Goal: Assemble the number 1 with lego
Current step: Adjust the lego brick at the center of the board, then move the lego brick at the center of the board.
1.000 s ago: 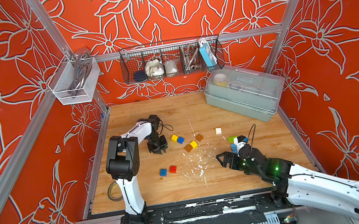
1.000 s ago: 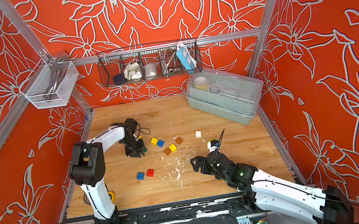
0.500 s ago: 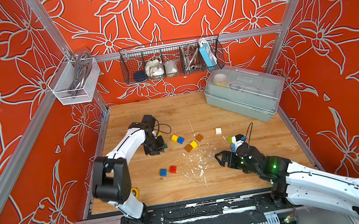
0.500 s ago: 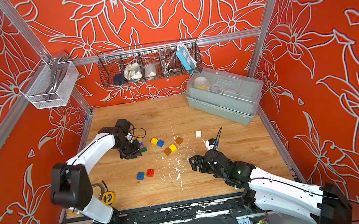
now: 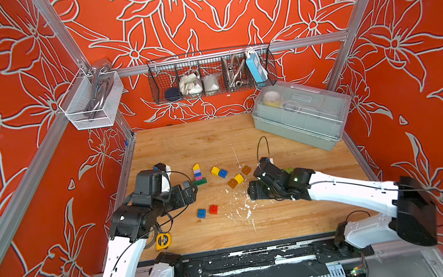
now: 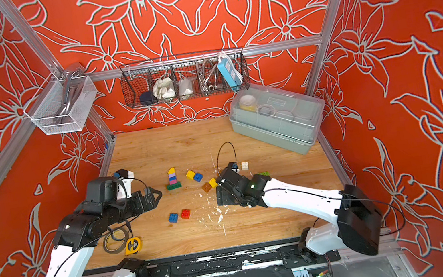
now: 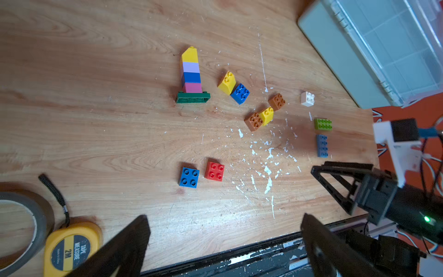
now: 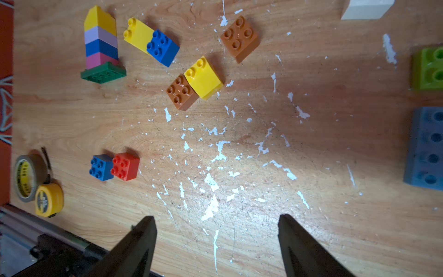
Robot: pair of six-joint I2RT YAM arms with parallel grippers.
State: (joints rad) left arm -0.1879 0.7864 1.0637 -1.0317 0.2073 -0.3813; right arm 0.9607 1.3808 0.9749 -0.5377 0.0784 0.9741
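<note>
A: Big stuff first, go.
B: Wood desk (image 5: pixel 184 139). Grey lidded box (image 5: pixel 300 114) at the back right.
A: Arms?
B: left tool (image 7: pixel 224 217) has its fingers spread wide with nothing between them. It's high above the desk, well clear of the stack. right tool (image 8: pixel 217 218) is spread too and empty, over the white flecks (image 8: pixel 211 203) mid-desk.
A: Where's the lego?
B: brick stack (image 7: pixel 191 74) is left of centre and looks laid flat. dark green plate (image 7: pixel 193 97) sits at the near end, then pink, blue, lilac and a yellow slope tip.
A: Loose ones?
B: On the right, grey-blue long brick (image 7: pixel 322 145) and lime long brick (image 7: pixel 323 124) are close together but apart. Squares next: yellow-and-blue pair (image 8: pixel 153 42) is touching, just right of the stack. brown-and-yellow pair (image 8: pixel 191 87) is touching too, with lone brown brick (image 8: pixel 239 38) just beyond. blue-and-red pair (image 8: pixel 112 166) sits side by side nearer the front. white brick (image 7: pixel 307 98) is on its own beyond the lime one.
A: Clutter?
B: tape roll (image 8: pixel 24 178) and yellow tape measure (image 8: pixel 49 200) at the front left corner, touching.
</note>
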